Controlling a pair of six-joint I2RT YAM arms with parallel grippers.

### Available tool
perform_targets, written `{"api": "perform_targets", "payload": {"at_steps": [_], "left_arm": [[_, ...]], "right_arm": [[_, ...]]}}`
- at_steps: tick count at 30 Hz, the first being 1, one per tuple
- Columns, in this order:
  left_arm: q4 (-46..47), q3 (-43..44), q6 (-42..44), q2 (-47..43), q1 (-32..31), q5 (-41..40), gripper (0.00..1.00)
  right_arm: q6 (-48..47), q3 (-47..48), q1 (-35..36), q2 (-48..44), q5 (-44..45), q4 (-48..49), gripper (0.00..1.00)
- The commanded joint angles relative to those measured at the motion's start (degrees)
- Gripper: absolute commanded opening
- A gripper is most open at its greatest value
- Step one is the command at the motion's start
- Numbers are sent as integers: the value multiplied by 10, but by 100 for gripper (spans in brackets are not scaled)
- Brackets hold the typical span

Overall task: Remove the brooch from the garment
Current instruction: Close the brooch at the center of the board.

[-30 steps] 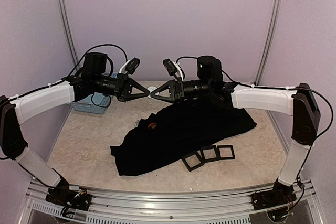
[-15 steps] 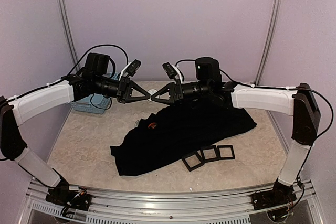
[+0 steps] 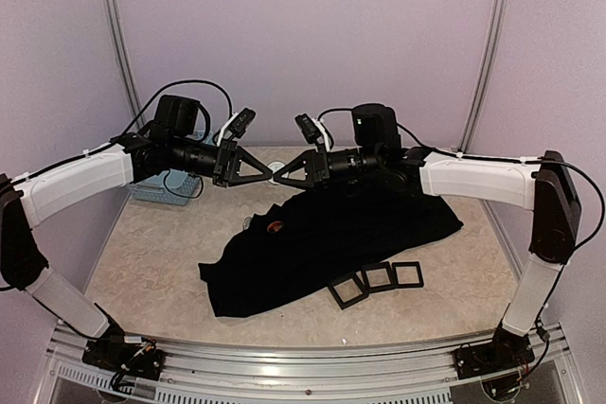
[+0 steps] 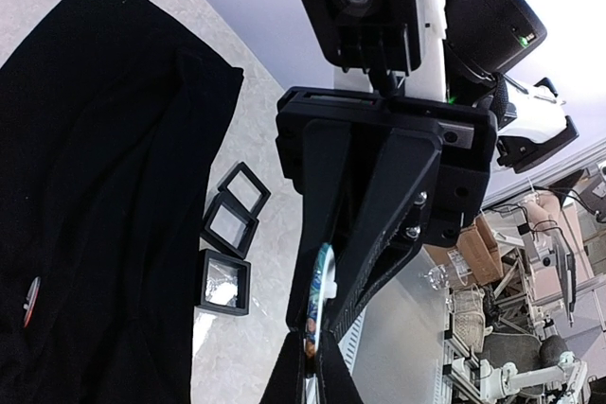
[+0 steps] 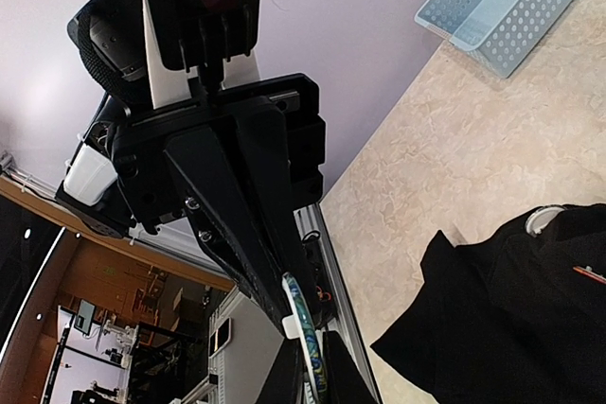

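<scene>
1. Held up over the tabletop [image 3: 142, 253], the brooch [image 4: 319, 292], a round disc seen edge-on, hangs in mid-air above the far end of the garment [image 3: 322, 243], clear of the cloth.
2. The left hand [image 3: 267, 170] and the right hand [image 3: 279, 171] meet tip to tip. Each has its fingers pressed together on the brooch, pinching it from opposite sides.
3. The black garment lies rumpled across the middle of the tabletop, with a small red item [image 3: 275, 226] on its left part.
4. Three square black frames [image 3: 378, 276] lie in a row just beside the garment's near edge. What their middles hold cannot be made out.
5. A light-blue basket [image 3: 156, 188] stands at the far left, partly hidden by the left arm in the overhead view. The right wrist view shows only its perforated walls and floor.
6. Open tabletop shows to the left of the garment and between it and the front rail [image 3: 303, 366]. The garment's right end lies near the right edge, and lilac walls [image 3: 303, 44] close in the back and both sides.
</scene>
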Motion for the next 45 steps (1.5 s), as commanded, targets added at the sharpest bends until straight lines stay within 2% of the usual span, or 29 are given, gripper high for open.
{"api": "perform_targets", "payload": {"at_steps": [1,45], "left_arm": [[15,22,7,-33,-17,41,0],[58,-35,-61,-70,13,27,0]], "right_arm": [[6,-23,-13,-1,83,-54,7],[24,-69,-13,-41,148,-71,6]]}}
